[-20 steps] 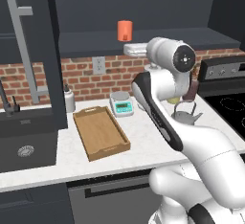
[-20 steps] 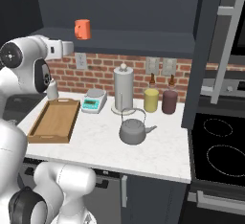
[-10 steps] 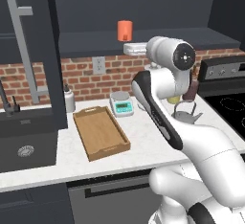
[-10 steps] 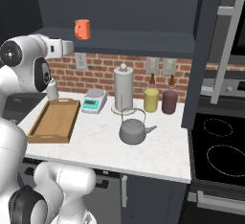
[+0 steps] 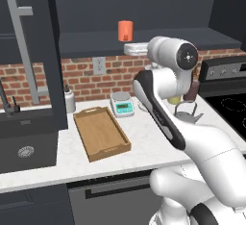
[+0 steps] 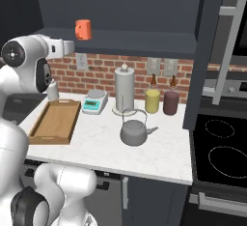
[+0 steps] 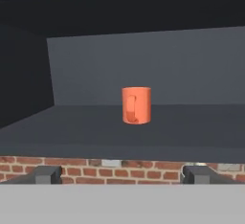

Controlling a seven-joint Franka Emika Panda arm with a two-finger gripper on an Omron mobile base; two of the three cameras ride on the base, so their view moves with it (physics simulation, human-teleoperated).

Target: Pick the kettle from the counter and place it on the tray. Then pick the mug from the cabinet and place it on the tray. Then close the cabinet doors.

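Observation:
The orange-red mug (image 7: 136, 105) stands upright on the dark shelf of the open cabinet (image 7: 143, 129), straight ahead of my gripper (image 7: 123, 175), handle facing me. The gripper (image 5: 129, 49) is open and empty, just below shelf level and short of the mug (image 5: 125, 30). The dark grey kettle (image 6: 134, 131) sits on the white counter (image 6: 159, 157), right of the wooden tray (image 6: 54, 122), which holds nothing. In the left base view the arm partly hides the kettle (image 5: 187, 113). Both cabinet doors (image 5: 29, 51) (image 6: 212, 51) stand open.
Along the brick wall stand a paper-towel cylinder (image 6: 124, 90), a small scale (image 6: 93, 102), a yellow jar (image 6: 152, 99) and a maroon jar (image 6: 170, 102). The stove (image 6: 222, 152) lies right of the counter. A sink (image 5: 24, 142) and soap bottle (image 5: 70, 101) are left of the tray.

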